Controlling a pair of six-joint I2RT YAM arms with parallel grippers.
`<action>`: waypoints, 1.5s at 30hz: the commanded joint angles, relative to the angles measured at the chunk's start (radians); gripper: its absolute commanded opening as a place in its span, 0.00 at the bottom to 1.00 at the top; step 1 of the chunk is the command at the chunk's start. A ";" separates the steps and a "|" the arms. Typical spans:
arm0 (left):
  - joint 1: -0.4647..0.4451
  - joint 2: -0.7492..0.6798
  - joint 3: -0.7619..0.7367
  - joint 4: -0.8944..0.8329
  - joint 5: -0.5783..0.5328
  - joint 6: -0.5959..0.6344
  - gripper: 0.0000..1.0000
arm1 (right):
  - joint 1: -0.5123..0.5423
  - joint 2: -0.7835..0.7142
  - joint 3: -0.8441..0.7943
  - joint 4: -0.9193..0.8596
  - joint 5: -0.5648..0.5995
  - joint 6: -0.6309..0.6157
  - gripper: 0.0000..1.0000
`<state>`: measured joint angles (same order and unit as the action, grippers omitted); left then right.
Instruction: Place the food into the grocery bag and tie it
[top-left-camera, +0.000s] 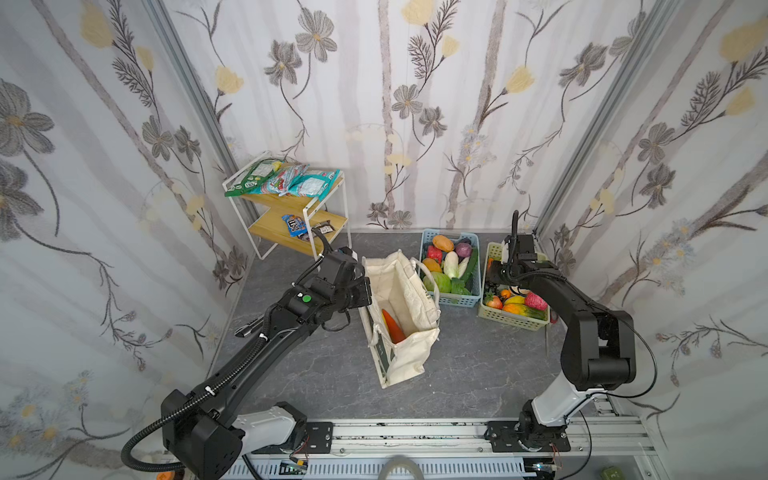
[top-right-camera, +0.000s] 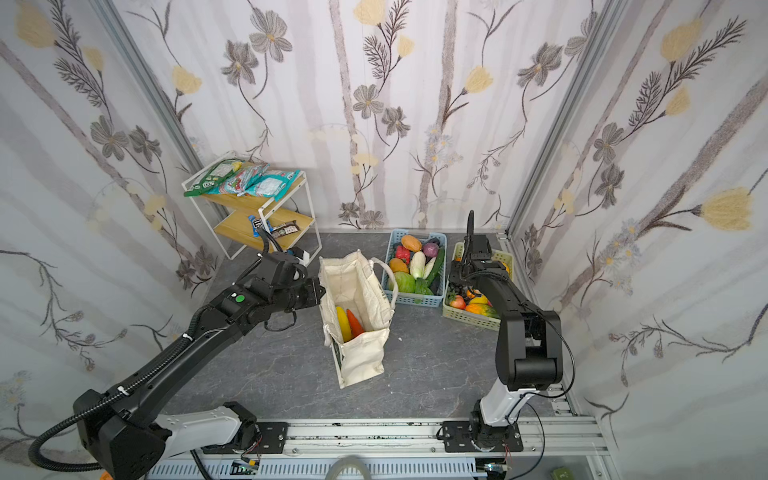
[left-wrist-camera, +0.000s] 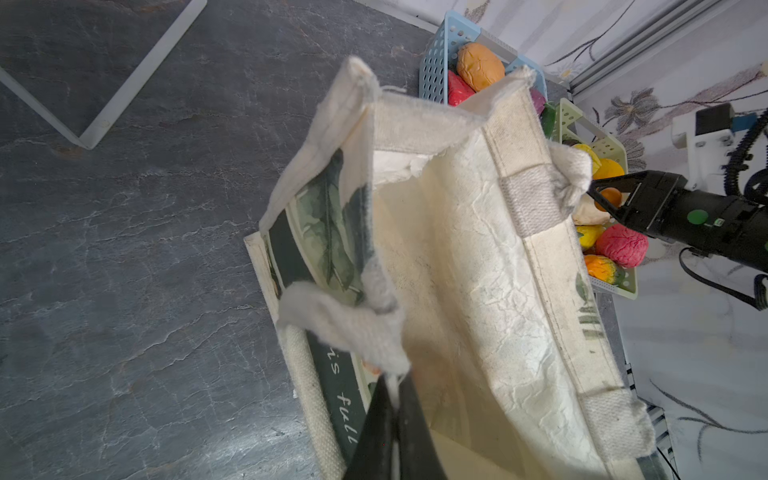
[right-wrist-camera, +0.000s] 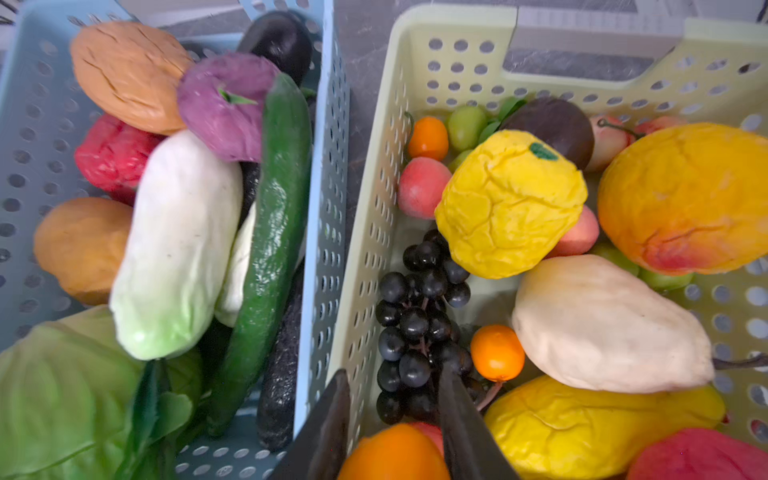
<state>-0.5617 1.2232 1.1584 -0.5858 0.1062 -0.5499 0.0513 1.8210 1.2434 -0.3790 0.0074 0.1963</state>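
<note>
The bag (top-left-camera: 409, 353) stands open-mouthed at the left gripper (left-wrist-camera: 395, 390), whose jaws are clenched on the strap (left-wrist-camera: 353, 328) at its rim. The green basket (right-wrist-camera: 374, 199) lies under the right gripper (right-wrist-camera: 394, 370), well apart from the bag, and those jaws are closed on a small orange fruit. A carrot (top-left-camera: 392, 326) and a yellow fruit (top-right-camera: 341, 322) lie inside the bag, below and beyond the left jaws; grapes (right-wrist-camera: 415, 316) show between the right fingertips (right-wrist-camera: 453, 399), with the orange fruit (right-wrist-camera: 390, 455) nearer their roots.
</note>
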 joint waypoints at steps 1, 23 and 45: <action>0.000 0.003 0.001 0.023 0.005 0.000 0.00 | 0.008 -0.041 0.026 -0.020 -0.010 -0.012 0.36; 0.000 0.004 0.000 0.034 0.010 -0.004 0.00 | 0.347 -0.361 0.056 0.003 -0.194 0.102 0.39; 0.051 -0.004 -0.018 -0.006 0.007 0.015 0.00 | 0.419 -0.465 -0.462 0.225 -0.223 0.343 0.47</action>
<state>-0.5125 1.2201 1.1496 -0.6094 0.0982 -0.5167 0.4789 1.3712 0.8276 -0.2424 -0.1921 0.4908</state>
